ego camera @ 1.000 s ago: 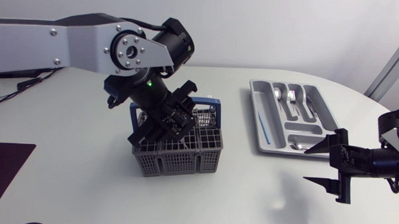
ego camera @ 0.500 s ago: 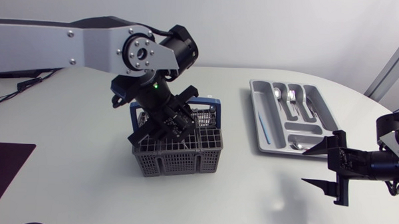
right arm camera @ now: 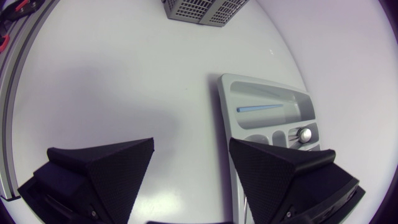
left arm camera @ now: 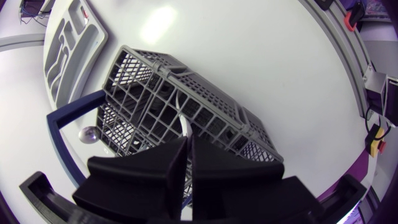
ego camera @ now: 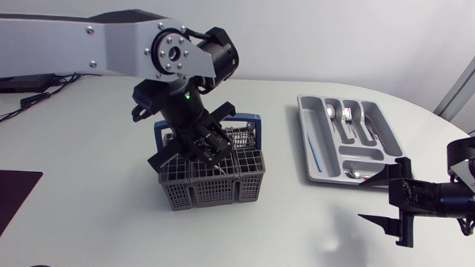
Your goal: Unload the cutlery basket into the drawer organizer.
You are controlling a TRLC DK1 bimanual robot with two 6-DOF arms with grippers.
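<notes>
The grey mesh cutlery basket [ego camera: 213,183] with its blue handle [ego camera: 247,118] stands left of the table's middle. My left gripper [ego camera: 208,148] points down into the basket. In the left wrist view this gripper [left arm camera: 188,148] is shut on a thin pale cutlery handle [left arm camera: 181,122] that stands up out of a basket [left arm camera: 205,106] compartment. A round spoon end [left arm camera: 89,134] shows in a compartment beside it. The grey drawer organizer [ego camera: 380,127] lies at the back right and holds spoons [ego camera: 339,115] and a thin blue piece [ego camera: 312,152]. My right gripper [ego camera: 388,204] hovers open in front of the organizer, with nothing between its fingers.
In the right wrist view the organizer [right arm camera: 231,99] with the blue piece [right arm camera: 261,107] lies just ahead of the open right gripper [right arm camera: 189,168], and the basket [right arm camera: 205,9] is far beyond. A dark mat [ego camera: 1,204] lies at the table's left front edge.
My left gripper's fingers have closed inside the basket, and its wrist shifted a little to the right. The right arm has barely moved.
</notes>
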